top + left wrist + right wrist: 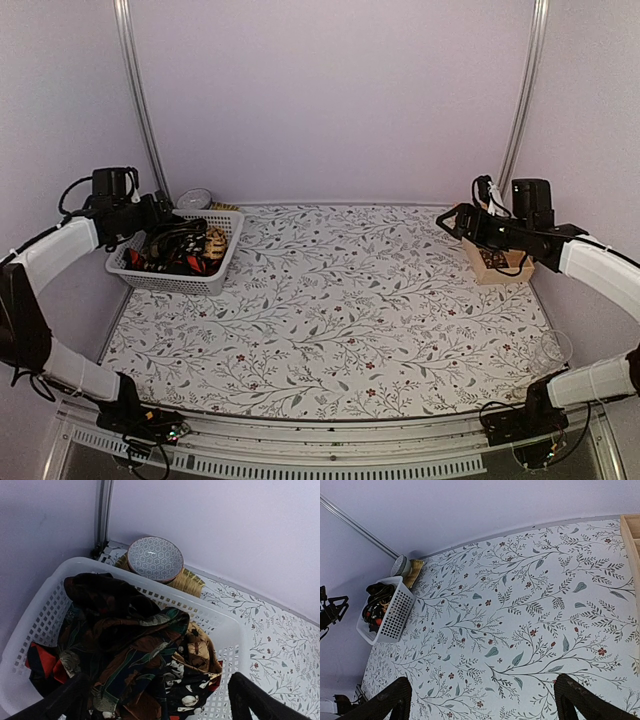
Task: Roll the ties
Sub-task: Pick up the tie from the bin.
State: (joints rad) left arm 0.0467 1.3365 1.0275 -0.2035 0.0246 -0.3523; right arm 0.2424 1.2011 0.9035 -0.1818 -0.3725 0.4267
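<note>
Lilac walls are closing in a table (350, 330) that is wearing a leafy floral cloth, and I am watching it from above and through both wrist cameras. Over at about ten o'clock on the table a white perforated basket (220, 617) is sitting near the back-left corner. The ties (130, 645) are lying heaped inside it in a loose tangle of dark, brown-patterned, red and tan cloth. The left gripper (159, 680) is hovering over the basket with its jaws standing wide apart and gripping nothing. Its dark fingers (70, 697) are framing the heap from either side in the wrist view. Just behind the basket, toward eleven o'clock, a grey patterned bowl (154, 559) is leaning on a woven mat (187, 582) by the wall. At three o'clock the right gripper (482, 680) is hanging in the air just beside a wooden box (492, 268). Its jaws are likewise spread wide and empty, and its camera is looking across the cloth toward the basket.
</note>
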